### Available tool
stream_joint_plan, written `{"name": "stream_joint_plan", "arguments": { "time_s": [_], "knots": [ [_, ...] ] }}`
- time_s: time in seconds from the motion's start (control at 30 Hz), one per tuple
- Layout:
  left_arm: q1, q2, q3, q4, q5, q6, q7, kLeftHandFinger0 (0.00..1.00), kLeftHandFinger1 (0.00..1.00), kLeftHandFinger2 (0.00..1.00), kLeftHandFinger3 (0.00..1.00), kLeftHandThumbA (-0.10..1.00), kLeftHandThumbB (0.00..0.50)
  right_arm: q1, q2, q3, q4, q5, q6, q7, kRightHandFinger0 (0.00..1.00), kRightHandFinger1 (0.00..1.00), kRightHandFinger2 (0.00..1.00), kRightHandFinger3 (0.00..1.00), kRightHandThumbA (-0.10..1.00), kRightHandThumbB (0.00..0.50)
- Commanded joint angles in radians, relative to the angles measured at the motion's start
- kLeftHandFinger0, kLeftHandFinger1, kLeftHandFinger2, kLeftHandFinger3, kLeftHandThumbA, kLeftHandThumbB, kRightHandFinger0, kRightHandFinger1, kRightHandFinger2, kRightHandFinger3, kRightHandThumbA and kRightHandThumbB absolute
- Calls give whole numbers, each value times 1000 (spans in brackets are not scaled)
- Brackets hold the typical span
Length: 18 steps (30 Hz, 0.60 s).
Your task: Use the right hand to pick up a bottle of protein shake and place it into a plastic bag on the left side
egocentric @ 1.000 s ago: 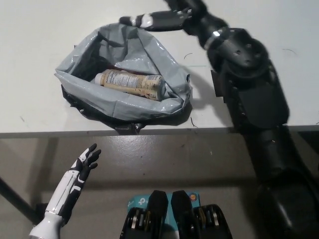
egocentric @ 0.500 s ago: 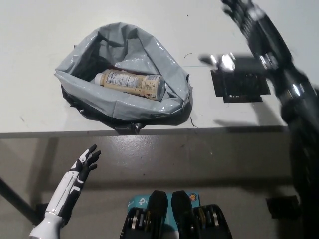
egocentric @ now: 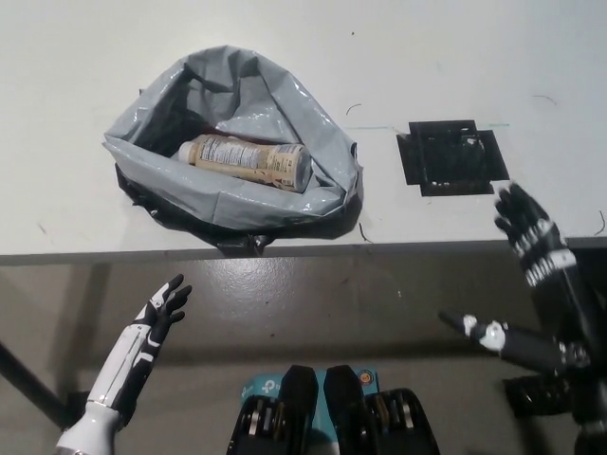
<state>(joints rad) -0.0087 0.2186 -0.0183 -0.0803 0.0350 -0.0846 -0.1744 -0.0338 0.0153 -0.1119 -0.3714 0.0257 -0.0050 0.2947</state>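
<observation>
The right robot hand (egocentric: 527, 227) is hanging spread and empty at the surface (egocentric: 446, 66) edge, well apart from the bag (egocentric: 237, 142), where the bottle (egocentric: 248, 159) is lying inside. Retreating low and clear looks wisest. The left robot hand (egocentric: 163, 308) is resting spread below.

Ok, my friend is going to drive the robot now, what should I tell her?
Left hand: open, resting low beside the table's front edge, holding nothing.
Right hand: open and empty, fingers spread, at the table edge on the right.
Protein shake bottle: lying on its side inside the grey plastic bag, which sits on the white table.
Black square mat: bare.
Done: bottle is in the bag.
Left: nothing visible; no other bottle in view.
</observation>
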Motion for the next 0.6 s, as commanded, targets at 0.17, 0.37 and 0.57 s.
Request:
{"name": "stream_joint_plan", "arguments": {
  "time_s": [0.17, 0.37, 0.57],
  "knots": [
    [-6, 10, 12, -12, -9, -16, 5, 1000, 1000, 1000, 1000, 1000, 284, -17, -20, -30, 377, -138, -414, -167, 1000, 1000, 1000, 1000, 956, 142],
    [-31, 13, 6, 7, 2, -27, 4, 1000, 1000, 1000, 1000, 1000, 262, -43, -55, -10, 502, -130, -389, -158, 1000, 1000, 1000, 1000, 932, 179],
    [-34, 12, 0, 8, -5, -25, -5, 1000, 1000, 1000, 1000, 1000, 260, -27, -59, 15, 544, -153, -402, -177, 1000, 1000, 1000, 1000, 890, 197]
  ]
}}
